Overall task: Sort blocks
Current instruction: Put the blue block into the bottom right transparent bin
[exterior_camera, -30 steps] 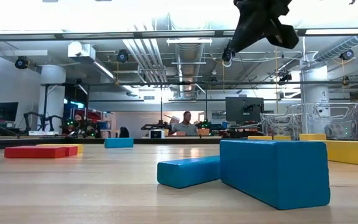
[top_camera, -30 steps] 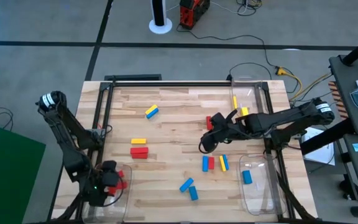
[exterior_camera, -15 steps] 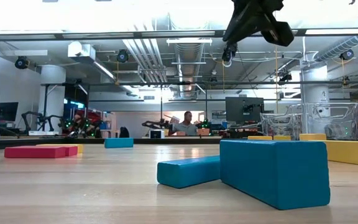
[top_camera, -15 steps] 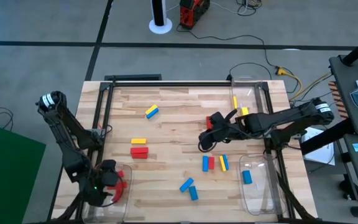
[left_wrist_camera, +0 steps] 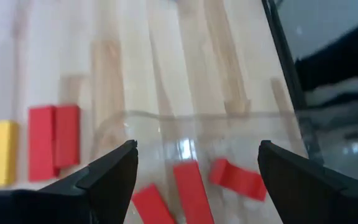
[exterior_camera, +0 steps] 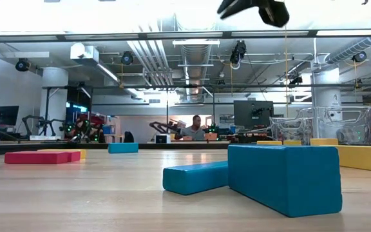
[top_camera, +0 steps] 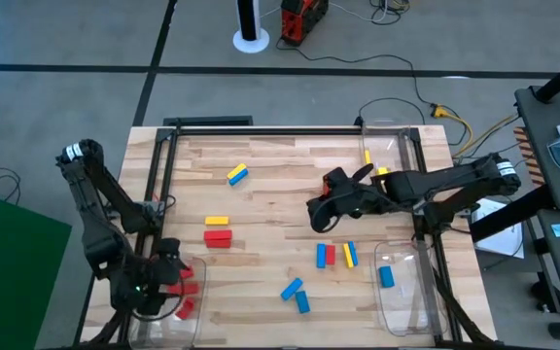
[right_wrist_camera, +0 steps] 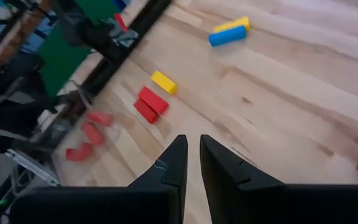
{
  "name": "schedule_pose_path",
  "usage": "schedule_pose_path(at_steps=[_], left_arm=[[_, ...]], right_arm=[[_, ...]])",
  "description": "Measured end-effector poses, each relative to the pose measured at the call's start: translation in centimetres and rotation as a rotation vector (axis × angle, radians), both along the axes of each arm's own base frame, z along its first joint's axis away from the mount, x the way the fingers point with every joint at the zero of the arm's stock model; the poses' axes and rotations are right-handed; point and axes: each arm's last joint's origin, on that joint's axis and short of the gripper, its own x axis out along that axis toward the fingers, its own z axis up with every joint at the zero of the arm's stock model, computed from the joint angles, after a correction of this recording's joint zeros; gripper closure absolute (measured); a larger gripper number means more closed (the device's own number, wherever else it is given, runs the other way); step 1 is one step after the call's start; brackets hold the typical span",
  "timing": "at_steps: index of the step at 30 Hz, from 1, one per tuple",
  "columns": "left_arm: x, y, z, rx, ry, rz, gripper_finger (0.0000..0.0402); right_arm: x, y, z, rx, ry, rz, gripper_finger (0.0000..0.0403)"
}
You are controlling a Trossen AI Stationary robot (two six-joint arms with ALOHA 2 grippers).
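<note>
at the lower left of the high view the left gripper (top_camera: 154, 282) hangs over the clear bin (top_camera: 191, 329) at the table's near left corner. its wrist view shows the fingers spread wide with nothing between them, and three red blocks (left_wrist_camera: 191, 190) lying in the bin below, so i'd guess that drop is done.

a bit right of that, mid-left on the table (top_camera: 270, 204), sit a yellow block (top_camera: 216, 222) and the red pair (top_camera: 218, 237) touching each other, with a yellow and blue pair (top_camera: 237, 174) further up.

centre-right, the right gripper (top_camera: 315, 212) hovers above the boards, fingers nearly pinched together and holding nothing as far as its wrist view shows. below it in the frame are a blue, red, yellow cluster (top_camera: 336, 255) and two more blue blocks (top_camera: 297, 294) near the bottom edge.

far right, the lower bin (top_camera: 404, 313) holds one blue block, and the upper bin (top_camera: 402, 136) has yellow in it.

if i were driving, i'd open the right fingers first, come straight down on one block of the cluster, and line up across its short side so the neighbours don't get shoved.
</note>
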Motion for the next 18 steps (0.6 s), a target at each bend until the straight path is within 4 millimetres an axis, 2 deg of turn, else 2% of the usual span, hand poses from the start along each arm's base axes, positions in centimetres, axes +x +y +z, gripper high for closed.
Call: schedule_pose_path(at_steps=[7, 14, 18], left_arm=[[0.8, 2.9, 1.8, -0.008, -0.14, 0.056, 0.0106], [3.6, 4.9, 3.9, -0.045, -0.311, 0.069, 0.0107], [5.2, 6.1, 4.3, -0.04, -0.348, 0.065, 0.0107]], right_arm=[[0.1, 0.0, 2.3, -0.051, -0.06, 0.021, 0.0369], [0.1, 0.0, 4.1, -0.071, -0.116, 0.039, 0.0369], [0.9, 0.1, 5.5, -0.124, -0.156, 0.078, 0.0369]])
